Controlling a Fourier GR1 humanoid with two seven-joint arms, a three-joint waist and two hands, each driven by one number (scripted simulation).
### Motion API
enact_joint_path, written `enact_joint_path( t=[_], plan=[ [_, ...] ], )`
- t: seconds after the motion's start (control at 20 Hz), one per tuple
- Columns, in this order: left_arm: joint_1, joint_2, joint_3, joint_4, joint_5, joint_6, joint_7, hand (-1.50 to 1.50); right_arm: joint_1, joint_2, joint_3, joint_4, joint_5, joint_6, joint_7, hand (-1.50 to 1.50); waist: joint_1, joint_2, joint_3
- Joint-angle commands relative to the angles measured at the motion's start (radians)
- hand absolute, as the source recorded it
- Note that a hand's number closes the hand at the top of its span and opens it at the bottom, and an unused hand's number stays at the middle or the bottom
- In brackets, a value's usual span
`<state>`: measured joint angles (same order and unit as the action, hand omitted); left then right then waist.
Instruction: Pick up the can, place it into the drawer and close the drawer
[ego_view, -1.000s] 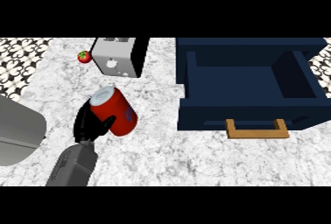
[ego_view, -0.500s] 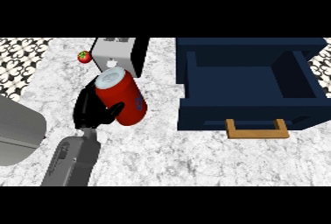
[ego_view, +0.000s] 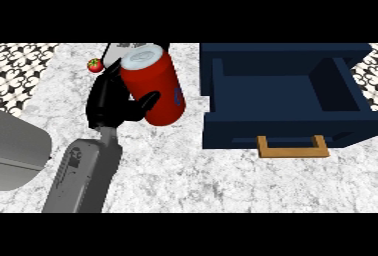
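1. The left hand (ego_view: 111, 105) is wrapped round the red can (ego_view: 156, 87), thumb across its lower front, fingers up behind its left side.
2. The can sits in that grasp, silver top tilted toward the view, above the marble counter (ego_view: 192, 175) and left of the drawer.
3. Behind the can, the toaster (ego_view: 118, 48) peeks out at the far edge, mostly hidden; a small tomato (ego_view: 94, 65) lies just to its left.
4. The grey forearm (ego_view: 81, 175) runs down to the lower edge.
5. Over to the right, the navy drawer (ego_view: 284, 95) stands open, its wooden handle (ego_view: 292, 148) facing the near side.
6. At the left edge, a grey curved object (ego_view: 18, 150) shows; what it is cannot be told.
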<state>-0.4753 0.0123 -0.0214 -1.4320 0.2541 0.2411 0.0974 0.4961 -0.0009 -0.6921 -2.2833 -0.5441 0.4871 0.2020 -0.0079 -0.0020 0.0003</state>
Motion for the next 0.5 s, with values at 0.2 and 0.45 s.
enact_joint_path(
  t=[0.2, 0.45],
  plan=[
    [-0.197, -0.012, -0.061, 0.007, -0.064, 0.179, 0.115, 1.5, 0.018, 0.001, 0.046, -0.052, 0.0, -0.035, 0.012, -1.5, -0.004, 0.0, 0.0],
    [-0.281, -0.012, -0.118, 0.114, -0.001, 0.215, 0.071, 1.5, -0.052, -0.033, 0.015, -0.027, -0.003, -0.055, 0.073, -1.5, -0.007, 0.002, 0.0]
  ],
)
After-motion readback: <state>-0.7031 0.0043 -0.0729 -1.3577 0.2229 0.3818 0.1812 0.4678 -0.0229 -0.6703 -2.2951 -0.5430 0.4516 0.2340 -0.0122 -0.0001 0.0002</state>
